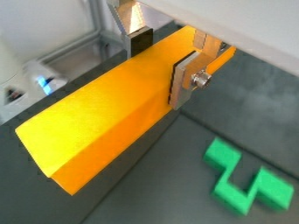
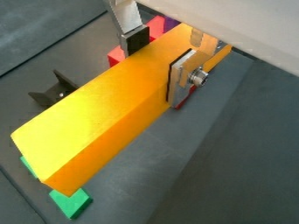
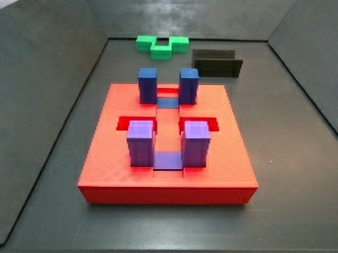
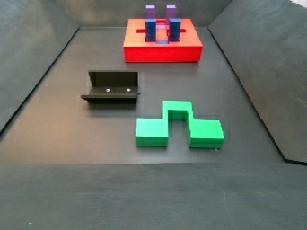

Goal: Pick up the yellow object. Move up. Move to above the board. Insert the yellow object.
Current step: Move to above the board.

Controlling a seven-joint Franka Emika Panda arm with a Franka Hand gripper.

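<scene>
In both wrist views my gripper [image 1: 163,61] [image 2: 160,61] is shut on the yellow object [image 1: 117,114] [image 2: 105,131], a long yellow-orange bar. Its fingers [image 1: 184,80] [image 2: 183,79] press the bar's two long sides near one end. A corner of the red board [image 2: 117,56] and a purple block [image 2: 170,24] show past the bar in a wrist view. The whole board [image 3: 165,163] [image 4: 162,51] shows in both side views, with blue blocks [image 3: 149,84] and purple blocks [image 3: 140,143] standing on it. Neither side view shows the gripper or the bar.
The green notched block [image 1: 246,179] [image 2: 68,201] [image 3: 161,42] [image 4: 178,128] lies on the dark floor. The dark fixture [image 2: 52,87] [image 3: 218,64] [image 4: 111,87] stands between the green block and the board. Dark walls enclose the floor.
</scene>
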